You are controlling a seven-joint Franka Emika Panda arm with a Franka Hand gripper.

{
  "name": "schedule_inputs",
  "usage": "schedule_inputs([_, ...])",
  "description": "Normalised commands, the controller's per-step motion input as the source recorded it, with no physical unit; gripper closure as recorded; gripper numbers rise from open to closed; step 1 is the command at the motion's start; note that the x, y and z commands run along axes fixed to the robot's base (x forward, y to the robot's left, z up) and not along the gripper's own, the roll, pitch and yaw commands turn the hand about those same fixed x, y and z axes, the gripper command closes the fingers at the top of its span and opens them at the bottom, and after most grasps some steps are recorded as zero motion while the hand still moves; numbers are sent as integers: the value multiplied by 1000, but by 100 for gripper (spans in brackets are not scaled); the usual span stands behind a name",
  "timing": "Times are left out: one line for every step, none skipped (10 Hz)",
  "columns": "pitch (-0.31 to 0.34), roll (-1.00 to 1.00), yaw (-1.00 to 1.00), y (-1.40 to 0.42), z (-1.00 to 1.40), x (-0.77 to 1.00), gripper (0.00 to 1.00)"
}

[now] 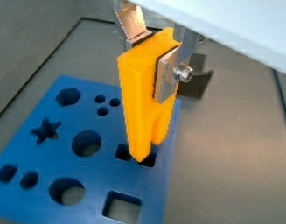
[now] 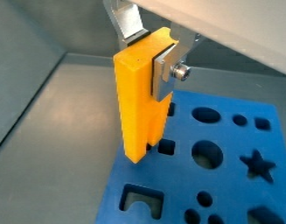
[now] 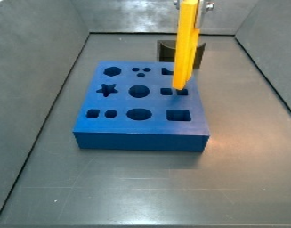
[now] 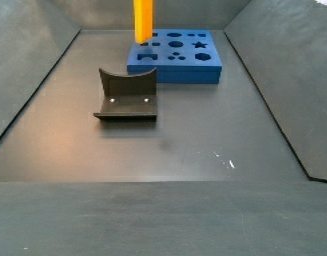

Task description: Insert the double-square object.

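hand clamped on double-square object | over blue block

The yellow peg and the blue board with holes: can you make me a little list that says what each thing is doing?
pincer: shut on the yellow peg, gripping near its top, above the blue board
yellow peg: upright, lower end in the air above the blue board, near its edge
blue board: flat on the floor, with star, round and square holes
dark curved block: on the floor, apart from the blue board
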Motion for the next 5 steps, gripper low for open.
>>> schedule_inputs([211, -70, -877, 0, 0, 0, 100])
schedule_inputs([149, -103, -909, -34, 31, 0, 100])
schedule_inputs([90, -124, -931, -77, 29, 34, 100])
schedule_inputs([76, -100, -931, -114, 20, 29, 100])
schedule_inputs([73, -63, -926, -146, 0, 11, 100])
